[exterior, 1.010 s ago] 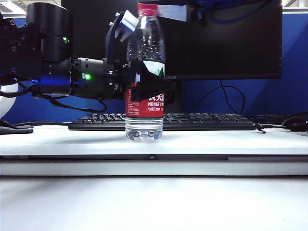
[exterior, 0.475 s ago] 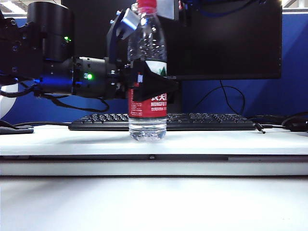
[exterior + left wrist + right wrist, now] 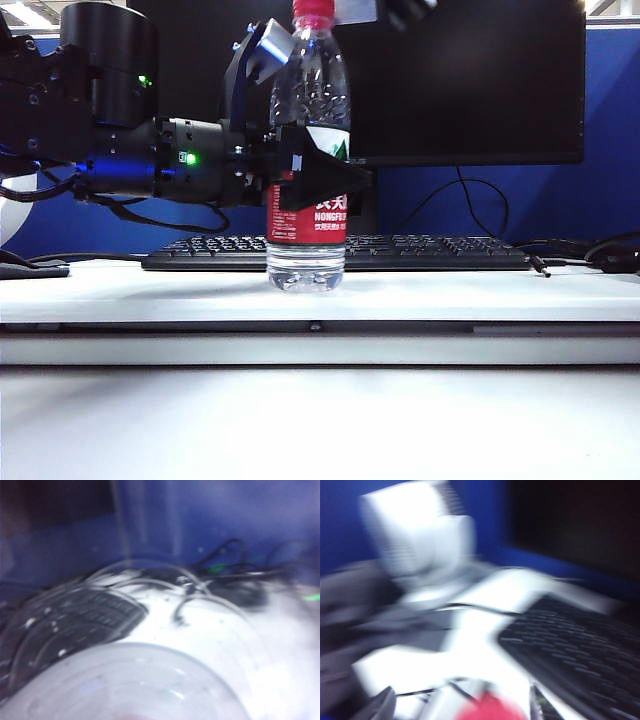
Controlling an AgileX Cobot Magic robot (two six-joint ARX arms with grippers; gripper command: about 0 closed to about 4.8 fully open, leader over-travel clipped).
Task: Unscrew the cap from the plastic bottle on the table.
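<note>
Counted one tall clear plastic bottle (image 3: 306,150) with one small red screw cap (image 3: 313,12). Also one black keyboard (image 3: 420,252), one dark monitor (image 3: 470,80).

The clear plastic bottle (image 3: 307,150) wears a red-and-white label and a bright red cap (image 3: 312,11), on the white table (image 3: 320,300) before a black keyboard (image 3: 420,252).

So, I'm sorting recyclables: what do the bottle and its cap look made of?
The plastic bottle looks like thin clear glossy plastic: the background shows through and highlights glint. The cap seems opaque red plastic, probably harder; its finish is too small to judge.
</note>
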